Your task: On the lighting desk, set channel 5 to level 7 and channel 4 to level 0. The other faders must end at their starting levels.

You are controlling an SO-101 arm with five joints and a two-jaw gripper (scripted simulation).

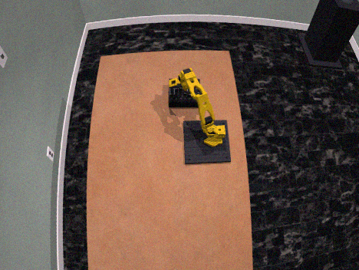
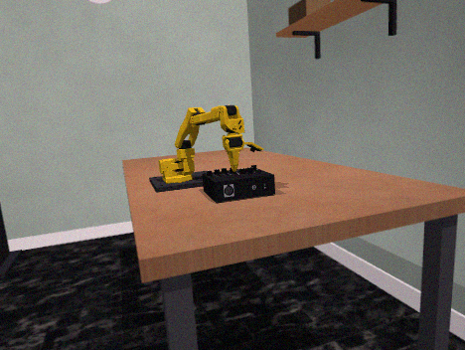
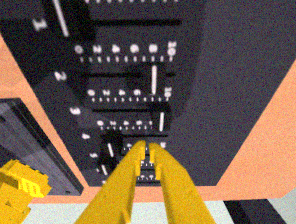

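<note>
The black lighting desk (image 1: pixel 183 103) (image 2: pixel 243 190) (image 3: pixel 225 80) lies beside the arm's base. In the wrist view the channel 4 fader (image 3: pixel 110 149) stands low, near level 2. The channel 5 fader (image 3: pixel 104 169) stands near the low end; its exact level is hard to read. The channel 2 fader (image 3: pixel 154 79) is near 8 and the channel 3 fader (image 3: pixel 161 121) near 9. The channel 1 fader (image 3: pixel 60 18) is at 0. My gripper (image 2: pixel 235 170) (image 3: pixel 147 145) is shut and empty, its tips low at the desk top, on the higher-level side of the channel 4 and 5 faders. The fingers hide part of the lower scales.
The arm's dark base plate (image 1: pixel 193 153) (image 2: pixel 158 185) (image 3: pixel 42 150) lies close beside the desk's low-level side. Both rest on the wooden table (image 1: pixel 153 199) (image 2: pixel 323 199). A wall shelf (image 2: pixel 328 19) is high above, at the back right.
</note>
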